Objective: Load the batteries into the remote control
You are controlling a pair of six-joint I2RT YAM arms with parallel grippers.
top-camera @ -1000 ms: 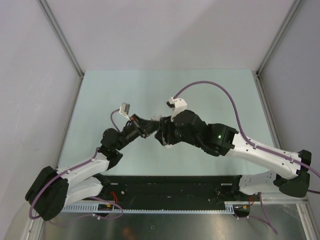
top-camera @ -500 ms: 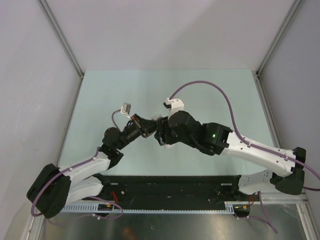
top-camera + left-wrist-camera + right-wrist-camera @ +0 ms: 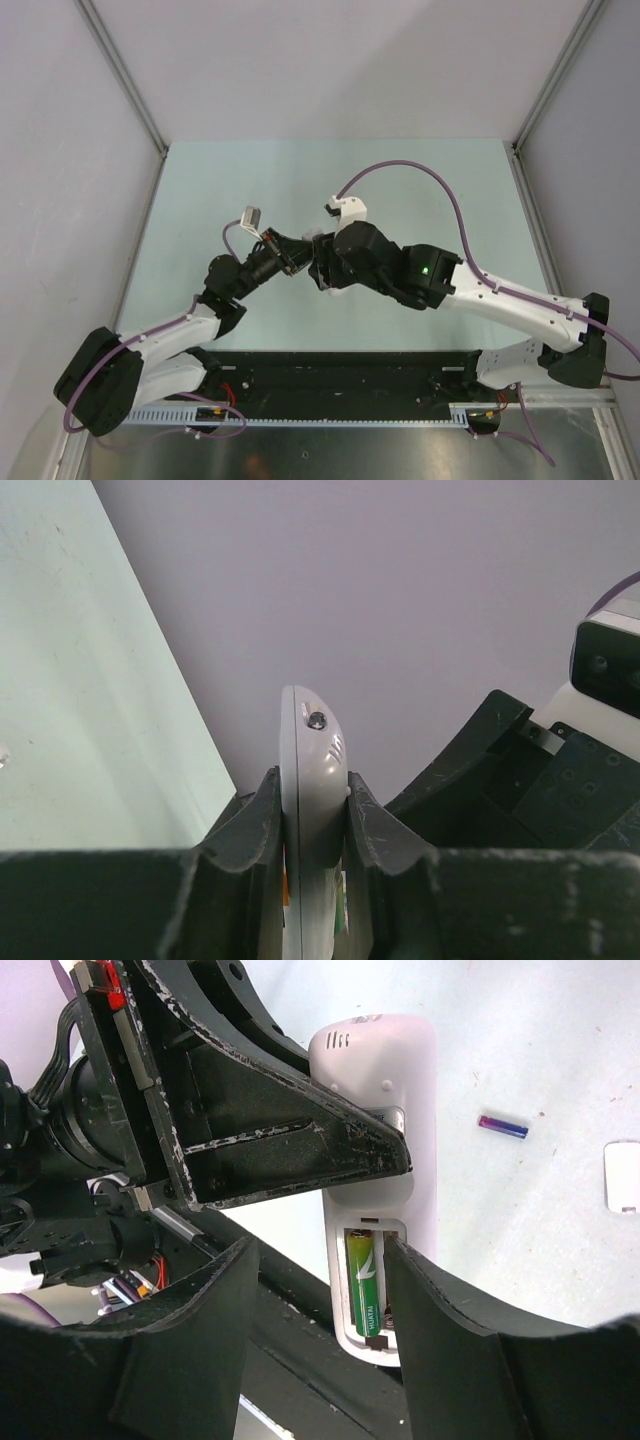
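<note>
The left gripper (image 3: 312, 815) was clamped on the remote (image 3: 310, 750), its two fingers pressed against the flat faces, so that in the left wrist view the remote stood edge-on in the centre of the frame. In the top view both grippers met just left of centre, above the pale green table (image 3: 420, 175). The right gripper (image 3: 320, 1260) had its jaws partly spread and held nothing; its fingers flanked the remote's lower end (whether they touched it I could not tell). In the right wrist view the back recess lay open at lower centre, with the green battery (image 3: 362, 1280) seated in its left side. The purple battery (image 3: 502, 1127) lay on the table at the upper right, well apart from the remote. A flat white piece (image 3: 622, 1176) lay at the right edge, cut off by the frame.
</note>
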